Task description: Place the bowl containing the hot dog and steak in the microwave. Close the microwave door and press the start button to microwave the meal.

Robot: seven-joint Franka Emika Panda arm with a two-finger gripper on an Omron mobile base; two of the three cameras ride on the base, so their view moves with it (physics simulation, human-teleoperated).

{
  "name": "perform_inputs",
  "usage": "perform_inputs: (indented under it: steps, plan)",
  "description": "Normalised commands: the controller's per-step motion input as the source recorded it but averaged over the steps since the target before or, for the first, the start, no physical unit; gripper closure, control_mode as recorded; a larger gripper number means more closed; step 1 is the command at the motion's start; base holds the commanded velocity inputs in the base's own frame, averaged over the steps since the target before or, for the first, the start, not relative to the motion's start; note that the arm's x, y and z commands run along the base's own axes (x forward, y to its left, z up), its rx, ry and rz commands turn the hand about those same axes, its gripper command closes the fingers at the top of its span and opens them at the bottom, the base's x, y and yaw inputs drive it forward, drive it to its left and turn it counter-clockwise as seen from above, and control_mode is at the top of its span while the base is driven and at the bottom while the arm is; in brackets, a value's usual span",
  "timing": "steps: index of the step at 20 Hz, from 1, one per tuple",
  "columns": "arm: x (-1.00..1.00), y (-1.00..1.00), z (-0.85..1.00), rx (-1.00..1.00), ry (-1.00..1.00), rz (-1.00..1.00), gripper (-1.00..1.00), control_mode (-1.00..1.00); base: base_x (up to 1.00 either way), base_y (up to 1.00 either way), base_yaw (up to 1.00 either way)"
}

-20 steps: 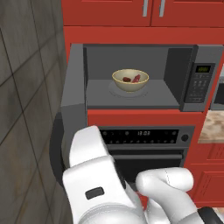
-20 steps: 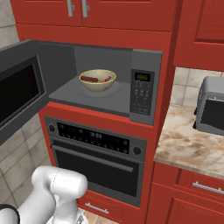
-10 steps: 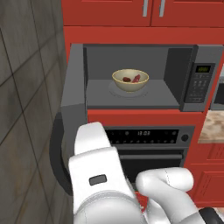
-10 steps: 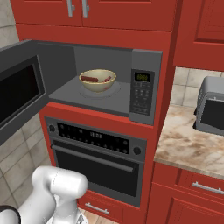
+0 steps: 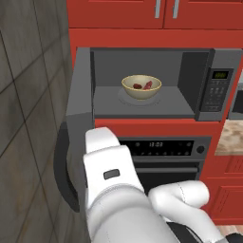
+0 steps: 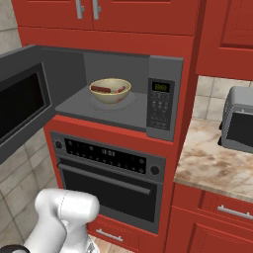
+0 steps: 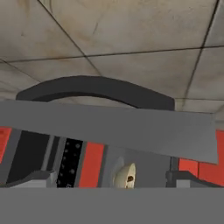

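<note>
Red kitchen wall: bowl (image 5: 141, 87) centred on microwave (image 6: 123, 94) floor. Door (image 7: 109, 127) rigid, hinged; push near handle (image 7: 94, 89). End effector (image 7: 111, 181) wide open, empty.

Home kitchen, red cabinets (image 6: 225, 29), built-in microwave (image 6: 160, 104) over oven (image 6: 108, 185), marble counter (image 6: 212, 160), toaster oven (image 6: 238, 121)

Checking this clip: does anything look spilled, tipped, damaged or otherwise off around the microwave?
Nothing stands out. The bowl sits upright on the floor of the microwave, with the hot dog and steak inside it and nothing spilled. The microwave door hangs wide open, which fits a step not yet done.
</note>
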Motion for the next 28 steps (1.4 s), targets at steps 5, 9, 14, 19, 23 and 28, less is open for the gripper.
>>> perform_inputs:
  steps: [5, 9, 14, 19, 23, 28]
  plan:
    - [0.28, 0.29, -0.43, 0.00, 0.00, 0.17, -1.00, -1.00, 0.00, 0.00, 0.00]
    - [0.15, 0.42, -0.40, 0.00, 0.00, 0.16, -1.00, -1.00, 0.00, 0.00, 0.00]
    - [0.11, 0.41, -0.30, 0.00, -0.03, 0.13, -1.00, -1.00, 0.00, 0.00, 0.00]
    - [0.22, 0.26, -0.11, 0.00, -0.04, 0.03, -1.00, -1.00, 0.00, 0.00, 0.00]
    - [0.23, 0.15, 0.00, 0.00, -0.11, 0.00, -1.00, -1.00, 0.00, 0.00, 0.00]
    - [0.26, 0.38, -0.01, -0.01, -0.13, -0.02, -1.00, -1.00, 0.00, 0.00, 0.00]
